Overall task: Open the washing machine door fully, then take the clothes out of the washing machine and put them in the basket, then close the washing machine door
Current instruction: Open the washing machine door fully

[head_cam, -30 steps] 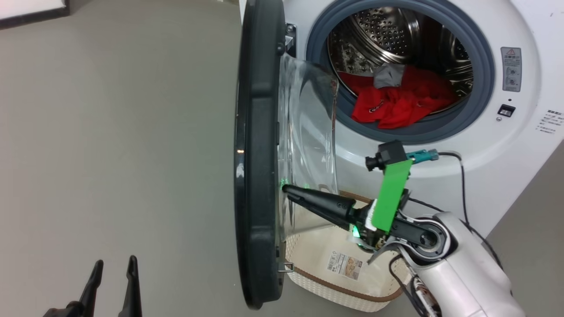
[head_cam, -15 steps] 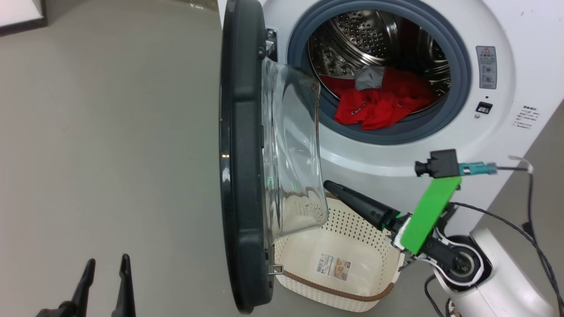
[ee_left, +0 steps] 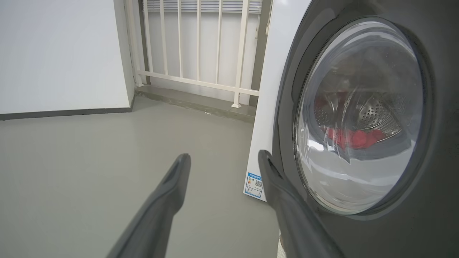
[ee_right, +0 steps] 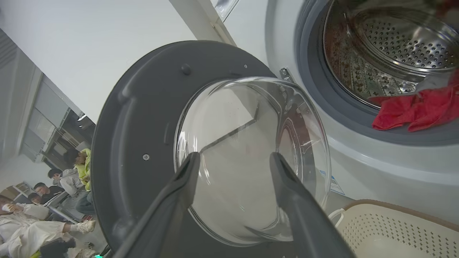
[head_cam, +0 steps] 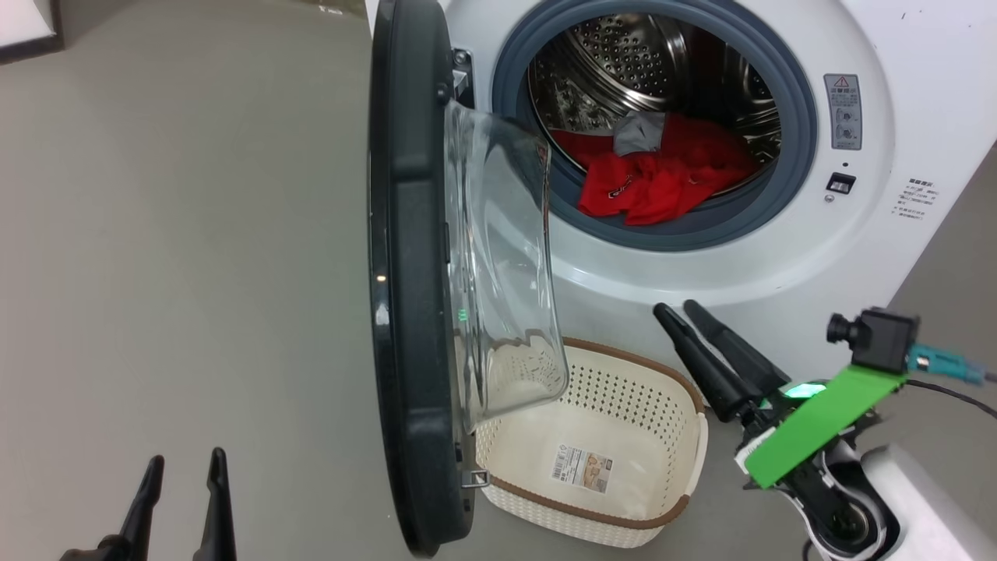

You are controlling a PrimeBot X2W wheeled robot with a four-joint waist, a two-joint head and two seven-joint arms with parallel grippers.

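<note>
The washing machine (head_cam: 857,234) stands with its round black door (head_cam: 405,273) swung open, seen edge-on, its glass bowl (head_cam: 498,265) bulging toward the drum. Red clothes (head_cam: 662,175) with a grey piece (head_cam: 639,132) lie in the steel drum. The cream basket (head_cam: 607,460) sits on the floor below the opening, holding no clothes. My right gripper (head_cam: 676,308) is open, right of the basket and apart from the door; in its wrist view the right gripper (ee_right: 233,156) points at the door's inner side (ee_right: 143,125). My left gripper (head_cam: 185,458) is open at the lower left, outside the door (ee_left: 358,118).
Grey floor (head_cam: 195,234) spreads left of the door. A white railing (ee_left: 200,53) and a wall stand behind the machine. People (ee_right: 53,186) sit far off beyond the door. A black cable (head_cam: 950,393) trails by my right arm.
My right gripper has drawn back from the door's inner side to the right of the basket, and its fingers have opened. The head camera has shifted, sliding the scene left.
</note>
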